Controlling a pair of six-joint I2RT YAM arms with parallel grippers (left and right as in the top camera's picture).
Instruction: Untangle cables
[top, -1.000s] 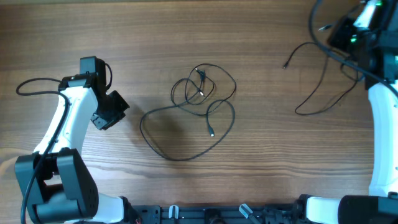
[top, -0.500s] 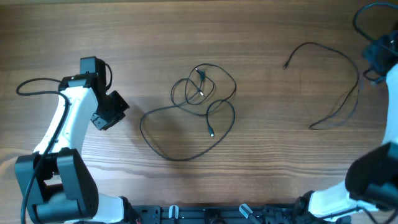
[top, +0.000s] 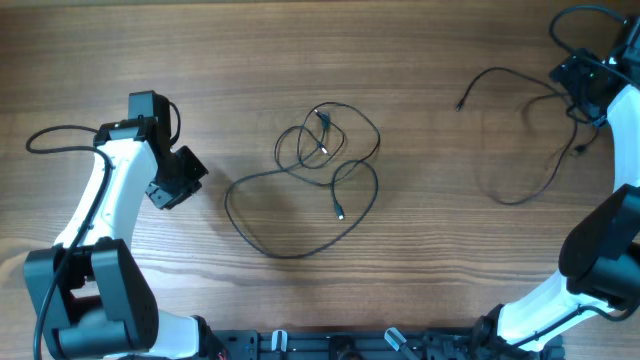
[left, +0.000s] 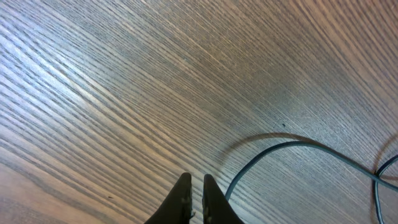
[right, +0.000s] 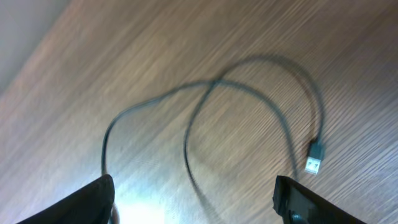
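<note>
**Left pincer** (left: 196, 180): the two fingers are drawn almost together, with only a thin slit left between them, and nothing is held. It is hung over bare wood toward the left edge of the table (top: 450, 280). A curved stretch of black cable is seen on the wood just past its tips.

**Right pincer** (right: 194, 186): the fingers are spread wide near the far right corner, and nothing is gripped between them. Blurred cable loops are laid on the wood beneath it, ending in a silver-tipped plug (right: 315, 158).

**Cables:** two groups are counted.
- One tangle (top: 325, 150) is placed at the middle of the table. Several small overlapping loops lie on its far side and are joined to one large loop opened toward the near edge, with a small plug end lying inside that loop. The number of cords in it cannot be told.
- One single cable (top: 500, 69) is set well apart, toward the right edge. It is arched from a plug end toward the far right corner, then swung back in a loose loop.

**Surface and room:** the table is shown in brown wood grain. A black rail (top: 330, 345) is fitted along its near edge. Of the room, only a pale strip (right: 22, 25) past the table edge is caught in the right wrist view.
</note>
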